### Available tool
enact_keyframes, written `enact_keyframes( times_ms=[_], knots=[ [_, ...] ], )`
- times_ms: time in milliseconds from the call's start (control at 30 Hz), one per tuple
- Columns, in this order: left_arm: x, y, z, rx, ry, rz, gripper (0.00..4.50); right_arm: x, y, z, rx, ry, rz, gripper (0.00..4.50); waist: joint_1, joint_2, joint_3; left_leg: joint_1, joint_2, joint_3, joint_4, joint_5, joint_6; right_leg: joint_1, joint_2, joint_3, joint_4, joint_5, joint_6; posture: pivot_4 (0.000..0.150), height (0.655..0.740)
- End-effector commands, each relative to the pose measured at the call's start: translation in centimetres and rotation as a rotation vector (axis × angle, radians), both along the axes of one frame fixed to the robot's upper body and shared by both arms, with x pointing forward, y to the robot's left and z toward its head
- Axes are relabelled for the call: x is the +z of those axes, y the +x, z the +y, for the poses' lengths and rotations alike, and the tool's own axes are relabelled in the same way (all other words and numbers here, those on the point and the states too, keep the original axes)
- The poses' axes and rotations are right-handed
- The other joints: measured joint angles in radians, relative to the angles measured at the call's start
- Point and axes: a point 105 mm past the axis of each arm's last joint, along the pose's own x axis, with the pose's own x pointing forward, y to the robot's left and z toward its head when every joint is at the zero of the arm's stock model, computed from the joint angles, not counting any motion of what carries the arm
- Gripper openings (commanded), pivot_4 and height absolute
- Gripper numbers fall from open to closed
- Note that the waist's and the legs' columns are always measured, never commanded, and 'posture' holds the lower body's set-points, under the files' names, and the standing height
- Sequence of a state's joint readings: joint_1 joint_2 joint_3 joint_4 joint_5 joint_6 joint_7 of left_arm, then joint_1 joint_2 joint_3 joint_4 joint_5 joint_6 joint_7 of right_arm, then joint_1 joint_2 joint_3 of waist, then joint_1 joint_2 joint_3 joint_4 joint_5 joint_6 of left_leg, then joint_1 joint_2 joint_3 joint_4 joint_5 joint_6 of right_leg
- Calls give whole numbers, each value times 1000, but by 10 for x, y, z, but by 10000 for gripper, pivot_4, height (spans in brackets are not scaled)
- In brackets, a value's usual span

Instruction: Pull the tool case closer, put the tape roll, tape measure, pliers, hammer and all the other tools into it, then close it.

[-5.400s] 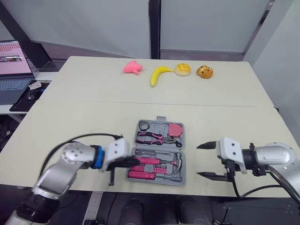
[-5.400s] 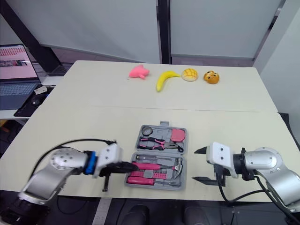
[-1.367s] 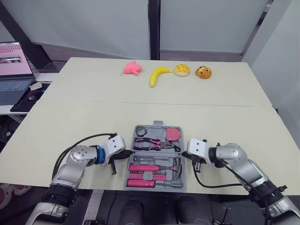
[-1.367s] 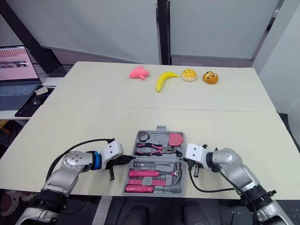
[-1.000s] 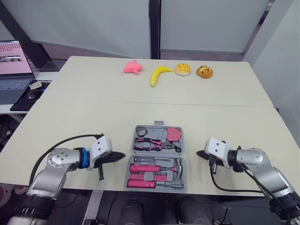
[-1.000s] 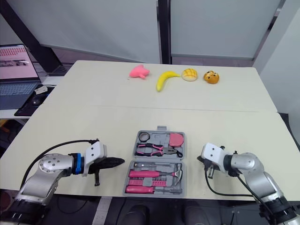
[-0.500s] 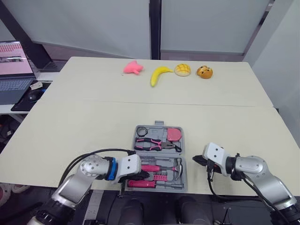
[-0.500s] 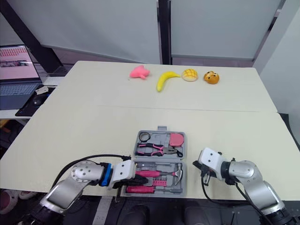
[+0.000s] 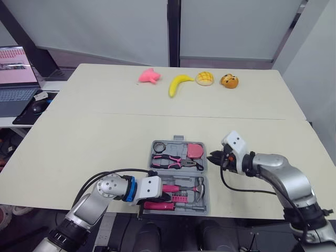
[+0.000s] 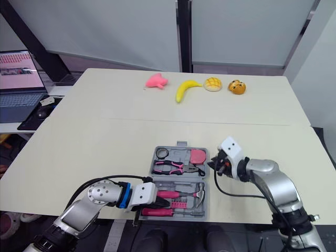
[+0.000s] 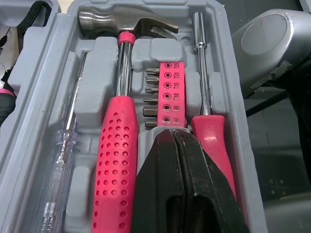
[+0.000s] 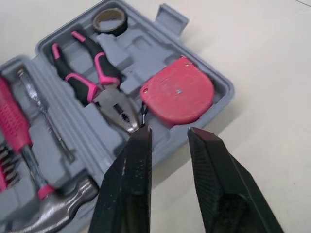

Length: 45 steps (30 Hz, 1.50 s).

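Grey plastic tool case (image 9: pixel 180 139), both halves lying flat and open, at the near middle of the pale tabletop (image 9: pixel 105 131), close to its near edge.

Far half: the small dark tape roll (image 12: pixel 110 18) in the left corner, the pink-and-black pliers (image 12: pixel 97 80) across the middle, and the round pink tape measure (image 12: pixel 177 97) on the right.

Near half: the pink-handled steel hammer (image 11: pixel 119 126), a clear-handled screwdriver (image 11: pixel 63 160), a pink strip of driver bits (image 11: pixel 167 92) and a pink-handled nut driver (image 11: pixel 204 97).

My left claw (image 11: pixel 172 136) hangs over the near half with its fingers pressed together, gripping nothing. My right claw (image 12: pixel 167 132) sits at the right edge of the far half, just beside the tape measure, fingers parted and empty.

As I judge it, the pull and the packing are done, since every tool I can see lies in a moulded pocket. What is left is folding one half over the other and latching the case.
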<state>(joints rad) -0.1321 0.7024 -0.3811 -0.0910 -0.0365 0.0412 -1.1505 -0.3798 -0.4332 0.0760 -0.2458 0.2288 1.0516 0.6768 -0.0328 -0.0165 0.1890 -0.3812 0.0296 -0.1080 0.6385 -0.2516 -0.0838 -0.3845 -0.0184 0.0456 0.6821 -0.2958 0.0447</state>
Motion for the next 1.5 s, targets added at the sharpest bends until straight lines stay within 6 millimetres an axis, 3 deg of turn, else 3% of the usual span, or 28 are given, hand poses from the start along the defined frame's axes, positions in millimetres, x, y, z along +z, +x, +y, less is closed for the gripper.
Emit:
enact_keyframes(
  times_ms=[33,200,300,333,667,800,933,1033,1333,1433,1500],
  knots=[
    [-18,-5,11,10,89,43,0,-2,15,-4,-144,49,72,21999,0,1,-1,0,0,0,0,0,0,0,0,0,0,0,0,1500,7400],
    [-20,-4,8,1,94,41,0,-15,32,-3,-279,100,149,33777,-1,2,-1,0,0,0,-2,0,0,-1,0,0,0,0,0,1500,7400],
    [-20,-2,7,-3,97,43,0,-21,35,9,-283,184,230,43380,-1,4,-2,0,0,1,-2,0,0,-1,0,0,0,0,0,1500,7400],
    [-21,-3,8,-8,102,46,0,-22,36,13,-283,207,256,44268,-1,4,-2,0,0,1,-2,0,0,-1,0,0,0,0,0,1500,7400],
    [-32,-6,15,-30,158,73,0,-27,35,45,-152,339,378,44268,-4,12,-10,2,0,1,-2,1,1,0,0,1,0,0,0,1500,7400],
    [-35,-8,16,-44,176,79,0,-13,40,51,-72,409,339,44268,-11,14,-11,2,0,1,-2,1,1,0,0,1,0,0,1,1500,7400],
    [-38,-10,16,-57,188,84,0,23,35,62,111,536,289,44268,-23,15,-11,2,0,2,-3,1,2,0,0,1,0,0,1,1500,7400],
    [-40,-10,17,-60,195,85,0,34,26,67,232,520,242,44268,-25,18,-12,2,0,2,-4,1,2,0,0,2,0,0,1,1500,7400],
    [-45,-10,17,-46,174,78,0,42,6,70,515,281,24,44268,-21,22,-15,3,0,2,-4,1,2,0,0,2,0,-3,5,1500,7400],
    [-30,-2,9,8,70,51,0,46,-3,67,573,236,-15,44268,-18,22,-15,3,-1,2,-4,1,2,1,0,1,-1,-3,5,1500,7400],
    [-7,2,3,41,-42,34,0,48,-11,66,606,224,-32,44268,-16,22,-15,2,-1,1,-4,1,2,0,-1,1,-1,-3,5,1500,7400]
  ],
)
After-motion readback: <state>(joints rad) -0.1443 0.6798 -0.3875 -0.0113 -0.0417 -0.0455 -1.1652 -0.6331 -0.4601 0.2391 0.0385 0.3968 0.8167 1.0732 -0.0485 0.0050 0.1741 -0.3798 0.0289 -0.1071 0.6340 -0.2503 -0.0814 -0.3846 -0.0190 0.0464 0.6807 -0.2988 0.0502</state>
